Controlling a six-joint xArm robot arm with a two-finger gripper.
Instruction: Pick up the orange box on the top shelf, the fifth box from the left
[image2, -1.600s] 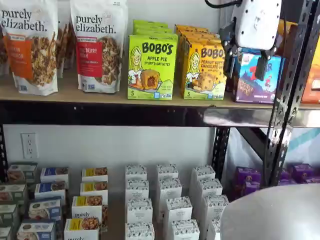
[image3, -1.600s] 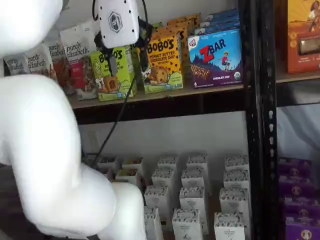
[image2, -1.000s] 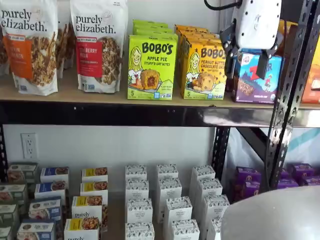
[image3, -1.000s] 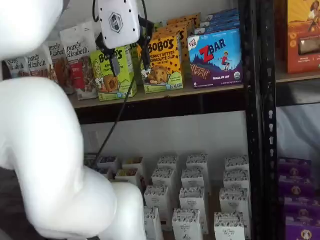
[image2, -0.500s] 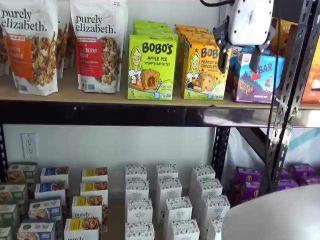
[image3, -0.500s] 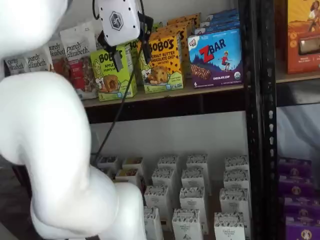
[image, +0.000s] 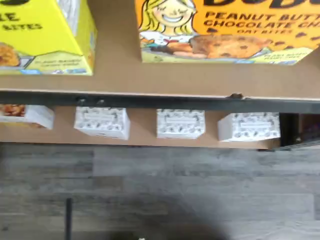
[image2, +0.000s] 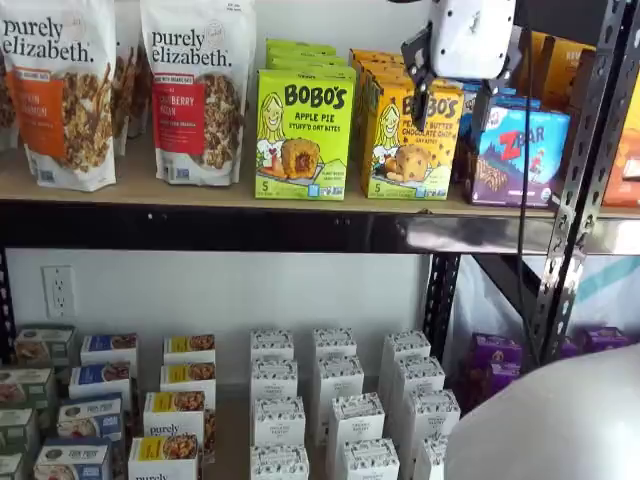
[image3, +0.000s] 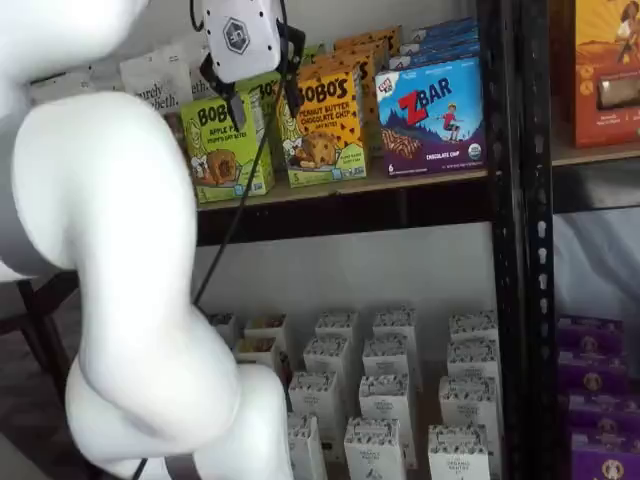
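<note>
In the wrist view, the orange box (image: 225, 32) stood on the top shelf (image: 165, 80) with its printed face toward the camera, set back from the black front rail. The lime-green box (image: 45, 37) stood beside it, a strip of bare board between them. Small white boxes (image: 180, 123) showed on the lower shelf beyond the rail.

In a shelf view, the orange box (image2: 412, 140) stood upright, long axis vertical, face forward, between the lime-green box (image2: 303, 133) and the blue ZBar box (image2: 515, 155). The gripper (image2: 452, 105) hung before its upper part, black fingers spread wide, empty.

In a shelf view from the side, the gripper (image3: 260, 98) hung level with the top of the orange box (image3: 322, 130), fingers apart, gripping nothing.
</note>
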